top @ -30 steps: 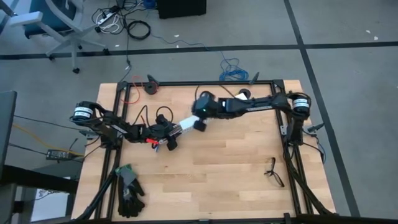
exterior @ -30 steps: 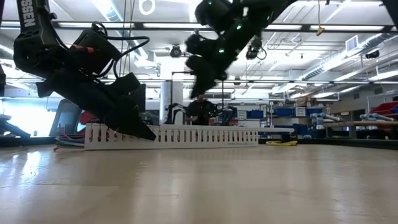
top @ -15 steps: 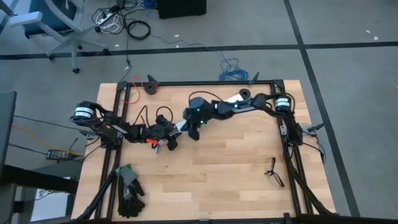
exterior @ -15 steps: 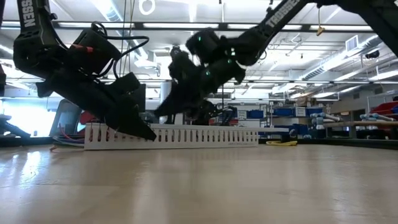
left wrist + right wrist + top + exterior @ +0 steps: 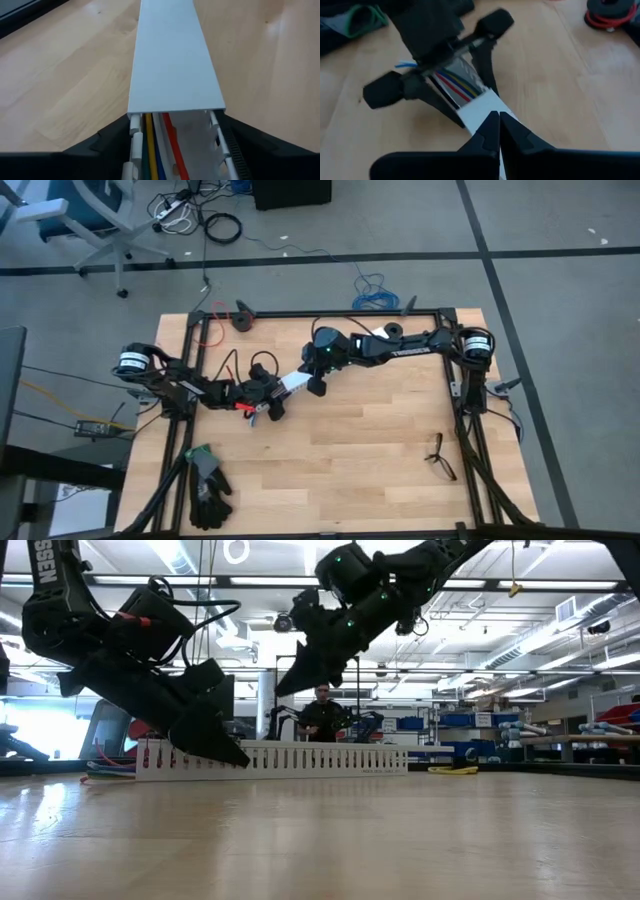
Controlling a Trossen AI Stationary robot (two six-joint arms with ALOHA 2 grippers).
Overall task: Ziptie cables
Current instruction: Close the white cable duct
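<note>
A white slotted channel (image 5: 295, 383) lies on the table between the two arms, its flat lid (image 5: 172, 60) covering most of it. The cables (image 5: 160, 150), yellow, blue, red and white, run inside it. They show where the lid ends and beside the left fingers (image 5: 452, 82). My left gripper (image 5: 177, 135) is shut on the channel's left end. My right gripper (image 5: 283, 690) is shut and hangs above the channel (image 5: 320, 757), clear of it, over the lid (image 5: 482, 110). No ziptie shows in any view. My left gripper pinches the white channel across its width, one finger (image 5: 107, 140) on each side wall (image 5: 216, 131), at the uncovered left end just behind the lid's edge. It comes slanting down from the table's left, in line with the channel. The channel stays flat on the table.
Black-and-green gloves (image 5: 205, 480) lie near the table's near left corner. A small black forked object (image 5: 440, 455) sits near the right edge and a red-and-black spool (image 5: 243, 315) at the far left. A person (image 5: 322, 715) stands in the room behind the table.
My right gripper dipped down and toward the left gripper until its shut tips were close over the channel's lid. It then rose again and drew back toward the table's right. The left gripper kept its hold.
</note>
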